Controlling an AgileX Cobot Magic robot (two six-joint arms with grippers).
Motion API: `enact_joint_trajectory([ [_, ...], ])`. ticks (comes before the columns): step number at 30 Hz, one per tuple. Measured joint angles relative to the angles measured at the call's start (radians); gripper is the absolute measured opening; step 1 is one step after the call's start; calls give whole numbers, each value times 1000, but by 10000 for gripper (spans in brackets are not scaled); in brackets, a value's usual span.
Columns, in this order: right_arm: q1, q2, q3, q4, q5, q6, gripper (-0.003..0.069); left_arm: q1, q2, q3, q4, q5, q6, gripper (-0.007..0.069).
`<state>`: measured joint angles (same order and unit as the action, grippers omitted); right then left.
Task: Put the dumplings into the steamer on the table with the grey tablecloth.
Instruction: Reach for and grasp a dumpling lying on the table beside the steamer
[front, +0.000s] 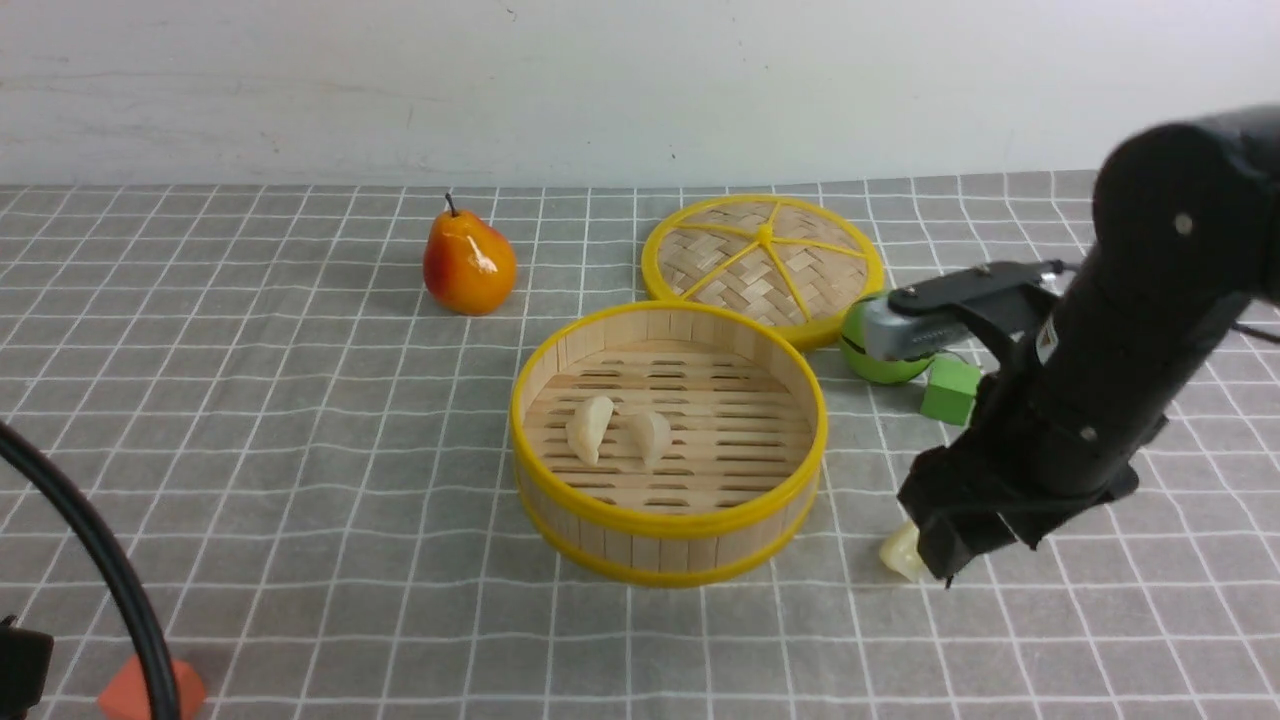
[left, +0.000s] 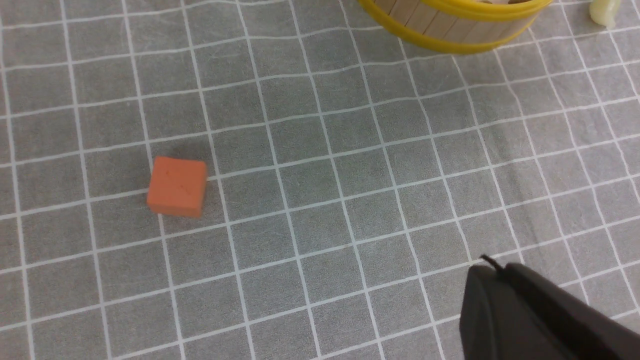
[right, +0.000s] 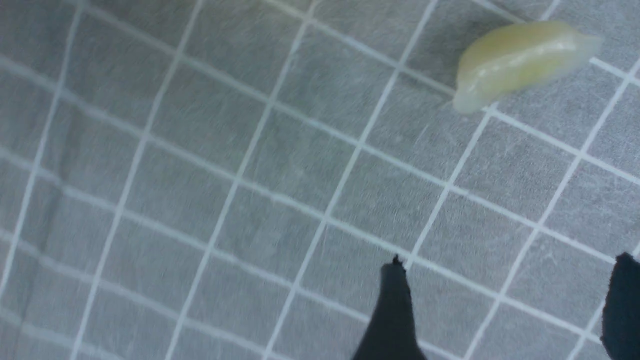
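The steamer (front: 560, 505) stands mid-table on the grey tablecloth (front: 300, 450). Two cream dumplings (front: 590, 428) (front: 648, 437) lie side by side on its slat floor. A third dumpling (front: 900, 552) lies on the cloth to the steamer's right. My right gripper (front: 945, 555) hovers well above it. In the right wrist view the right gripper (right: 507, 270) is open and empty, with the dumpling (right: 520, 62) ahead of its fingertips and apart from them. My left gripper (left: 492, 267) is shut and empty over bare cloth, with the steamer's wall (left: 450, 25) and the loose dumpling (left: 604, 11) far ahead.
A pear (front: 468, 262) stands at the back left. The woven lid (front: 765, 265) lies behind the steamer. A green ball (front: 880, 360) and a green cube (front: 950, 390) sit behind my right arm. An orange cube (front: 135, 690) lies front left, also in the left wrist view (left: 177, 186).
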<state>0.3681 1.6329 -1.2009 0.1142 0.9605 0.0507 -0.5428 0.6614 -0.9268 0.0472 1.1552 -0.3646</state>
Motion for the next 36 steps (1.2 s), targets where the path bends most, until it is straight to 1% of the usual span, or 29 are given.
enact_joint_trajectory([
  [1,0,0,5,2,-11,8,519,0,0,0,-1,0,0,4],
  [2,-14,13,32,2,-79,62,519,0,0,0,-5,0,4,4],
  [5,-29,68,43,2,-199,160,519,0,0,0,-12,-1,17,6],
  [8,-29,127,43,2,-288,198,519,0,0,0,-22,-1,20,7],
  [14,-29,228,43,-19,-381,232,536,0,0,0,-47,5,21,16],
  [16,-29,253,43,-50,-406,275,543,0,0,0,-54,10,22,17],
  [20,-29,259,43,-87,-445,336,545,0,0,0,-55,23,22,17],
  [25,-29,262,43,-102,-456,351,538,0,0,0,-55,37,22,19],
  [28,-29,262,42,-104,-429,349,503,0,0,0,-55,39,22,19],
  [29,-29,262,42,-106,-414,339,463,0,0,0,-55,39,22,19],
  [30,-29,262,42,-106,-414,339,463,0,0,0,-55,39,22,19],
  [31,-29,262,41,-114,-400,321,409,0,0,0,-55,39,22,19],
  [32,-29,262,41,-114,-400,319,401,0,0,0,-55,39,22,19],
  [33,-29,262,41,-114,-389,303,338,0,0,0,-55,39,22,19],
  [34,-29,261,41,-114,-381,293,304,0,0,0,-55,38,22,20],
  [35,-29,260,41,-114,-376,289,290,0,0,0,-55,38,22,20],
  [36,-29,258,41,-114,-368,283,291,0,0,0,-55,38,22,21],
])
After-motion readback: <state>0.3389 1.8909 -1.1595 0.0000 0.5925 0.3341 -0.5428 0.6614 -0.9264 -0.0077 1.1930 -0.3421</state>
